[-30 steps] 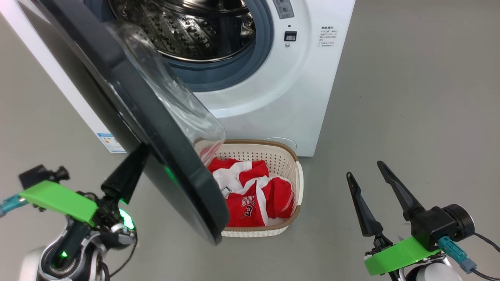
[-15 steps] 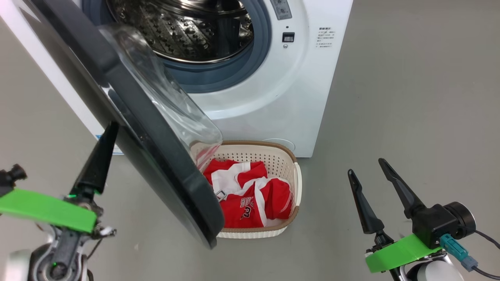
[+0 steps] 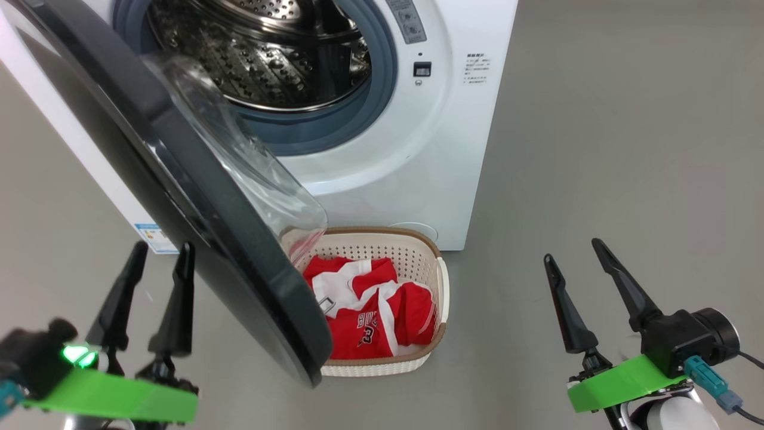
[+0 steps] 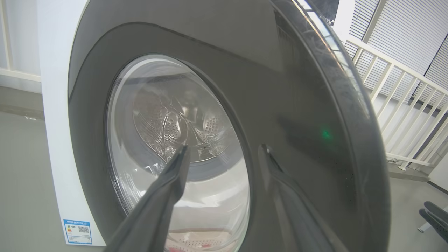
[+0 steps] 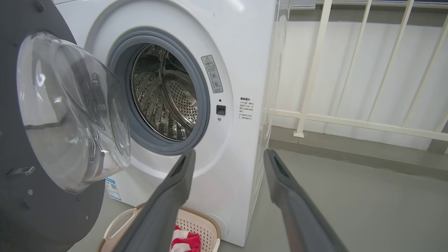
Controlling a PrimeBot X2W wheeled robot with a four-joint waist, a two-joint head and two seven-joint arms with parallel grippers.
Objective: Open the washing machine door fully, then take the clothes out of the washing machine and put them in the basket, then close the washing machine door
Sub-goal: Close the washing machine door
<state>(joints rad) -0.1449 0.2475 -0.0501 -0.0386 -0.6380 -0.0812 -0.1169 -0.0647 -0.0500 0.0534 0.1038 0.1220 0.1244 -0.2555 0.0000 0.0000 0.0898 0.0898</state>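
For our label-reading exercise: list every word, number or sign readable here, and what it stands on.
No text can be quoted.
Clothes: dark lettering and number, too crumpled to read.
Warning sticker: too small.
Printed lines on the washing machine front: too small.
Blue label, lower corner: too small.

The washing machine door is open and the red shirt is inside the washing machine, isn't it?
Not quite. The washing machine door is open, but the red shirt is not inside the washing machine. It lies in the basket standing in front of it. The head view shows this, and the part of the steel drum seen there holds no clothes.
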